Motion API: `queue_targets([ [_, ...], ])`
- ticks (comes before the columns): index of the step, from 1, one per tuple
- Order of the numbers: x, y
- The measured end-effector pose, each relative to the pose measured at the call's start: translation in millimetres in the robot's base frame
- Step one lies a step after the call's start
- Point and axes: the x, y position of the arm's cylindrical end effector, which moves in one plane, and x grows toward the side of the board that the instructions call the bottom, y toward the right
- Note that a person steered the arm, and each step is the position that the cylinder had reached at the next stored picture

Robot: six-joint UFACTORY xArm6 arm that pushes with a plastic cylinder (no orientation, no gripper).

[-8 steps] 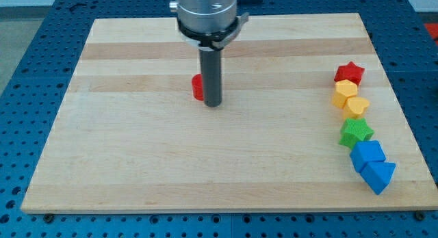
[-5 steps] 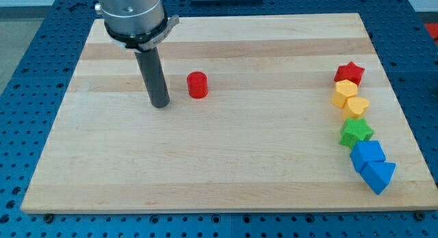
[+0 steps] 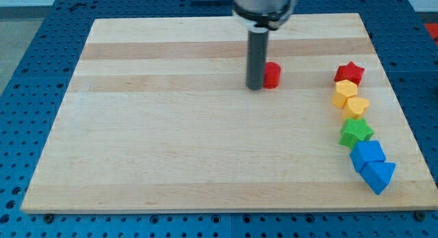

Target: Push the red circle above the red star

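The red circle (image 3: 272, 75) stands on the wooden board, right of centre near the view's top. My tip (image 3: 254, 87) touches its left side, with the rod hiding part of its left edge. The red star (image 3: 349, 72) lies at the view's right, about level with the circle and well to its right. The circle is left of the star, not above it.
Below the red star a column of blocks runs down the right side: a yellow hexagon (image 3: 345, 91), a yellow heart (image 3: 356, 105), a green star (image 3: 356, 133), a blue block (image 3: 367, 154) and a blue triangle (image 3: 378, 175). The board's right edge (image 3: 395, 101) is close to them.
My tip went from the circle's right side to its left, then swept right. The red circle has moved about a hundred pixels right and slightly up, towards the red star.
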Motion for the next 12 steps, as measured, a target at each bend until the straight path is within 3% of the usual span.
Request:
queue_targets([
  [3,-2.0,39.5],
  [6,-7.8,0.3],
  [8,-32.0,57.0],
  [12,-38.0,110.1],
])
